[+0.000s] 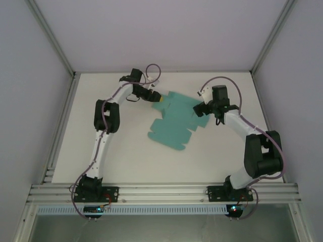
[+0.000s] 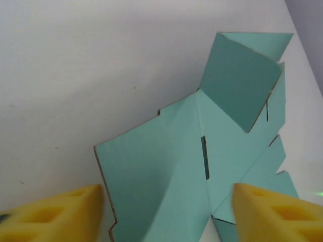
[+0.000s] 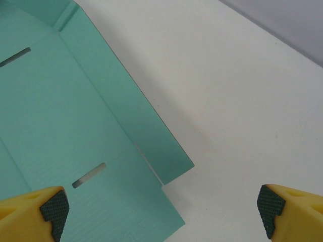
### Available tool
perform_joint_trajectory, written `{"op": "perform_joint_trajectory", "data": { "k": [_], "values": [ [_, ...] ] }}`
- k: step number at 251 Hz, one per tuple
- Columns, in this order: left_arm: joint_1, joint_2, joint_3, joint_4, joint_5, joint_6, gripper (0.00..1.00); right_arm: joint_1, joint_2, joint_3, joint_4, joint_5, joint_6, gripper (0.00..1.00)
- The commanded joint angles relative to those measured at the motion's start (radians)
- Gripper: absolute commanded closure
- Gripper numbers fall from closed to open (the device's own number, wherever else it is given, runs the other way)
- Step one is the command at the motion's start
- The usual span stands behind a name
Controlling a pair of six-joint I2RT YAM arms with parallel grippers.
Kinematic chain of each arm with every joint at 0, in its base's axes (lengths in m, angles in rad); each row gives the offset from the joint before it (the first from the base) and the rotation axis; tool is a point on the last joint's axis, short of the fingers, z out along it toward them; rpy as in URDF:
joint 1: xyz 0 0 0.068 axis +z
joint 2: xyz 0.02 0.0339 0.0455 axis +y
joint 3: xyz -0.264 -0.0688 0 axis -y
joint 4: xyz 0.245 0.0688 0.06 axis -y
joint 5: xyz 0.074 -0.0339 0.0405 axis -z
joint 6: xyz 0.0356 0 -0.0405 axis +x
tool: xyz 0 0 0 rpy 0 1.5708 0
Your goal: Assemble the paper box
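The paper box (image 1: 174,121) is a teal die-cut sheet lying mid-table, with some flaps bent up. My left gripper (image 1: 157,97) sits at the sheet's far-left edge. In the left wrist view its yellow fingers (image 2: 55,217) stand apart, and a slotted panel of the sheet (image 2: 166,166) lies between them, with a flap raised beyond. My right gripper (image 1: 198,111) is at the sheet's right edge. In the right wrist view it (image 3: 164,222) stands wide open over a corner of the sheet (image 3: 60,116) with a raised side flap; nothing is gripped.
The white table (image 1: 126,151) is bordered by an aluminium rail on the left (image 1: 63,126) and a double rail along the near edge (image 1: 161,192), where both arm bases are bolted. White walls enclose the back and sides.
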Motion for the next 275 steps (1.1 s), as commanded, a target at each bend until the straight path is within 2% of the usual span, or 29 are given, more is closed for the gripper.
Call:
{"op": "perform_joint_trajectory", "data": {
  "k": [1, 14, 37, 58, 98, 123, 156, 177, 199, 237, 275],
  "values": [
    [-0.006, -0.002, -0.009, 0.006, 0.071, -0.009, 0.76, -0.009, -0.032, 0.004, -0.028, -0.017, 0.039, 0.01],
    [-0.005, -0.024, -0.037, 0.034, 0.074, -0.017, 1.0, -0.008, -0.037, 0.001, -0.031, -0.018, 0.04, 0.01],
    [-0.003, -0.111, -0.144, 0.116, 0.095, 0.003, 1.0, -0.01, -0.06, 0.008, -0.076, -0.06, 0.012, 0.01],
    [-0.006, -0.257, -0.336, 0.235, 0.097, 0.043, 1.0, -0.015, -0.086, 0.045, -0.18, -0.11, -0.055, 0.02],
    [-0.015, -0.619, -0.838, 0.665, 0.097, 0.081, 1.0, -0.02, -0.127, 0.123, -0.367, -0.185, -0.132, 0.06],
    [-0.023, -0.772, -1.037, 0.835, 0.098, 0.071, 1.0, -0.002, -0.133, 0.153, -0.423, -0.217, -0.175, 0.09],
    [-0.027, -0.862, -1.129, 0.848, 0.087, 0.06, 1.0, 0.046, -0.13, 0.19, -0.516, -0.295, -0.222, 0.14],
    [-0.028, -0.892, -1.162, 0.852, 0.079, 0.057, 1.0, 0.079, -0.134, 0.19, -0.533, -0.256, -0.228, 0.19],
    [-0.029, -0.919, -1.186, 0.854, 0.075, 0.06, 1.0, 0.107, -0.131, 0.19, -0.531, -0.187, -0.232, 0.3],
    [-0.029, -0.943, -1.202, 0.855, 0.069, 0.063, 1.0, 0.127, -0.117, 0.191, -0.524, -0.126, -0.232, 0.55],
    [-0.029, -0.955, -1.214, 0.861, 0.085, 0.069, 1.0, 0.133, -0.111, 0.186, -0.524, -0.136, -0.237, 0.53]
  ]
}}
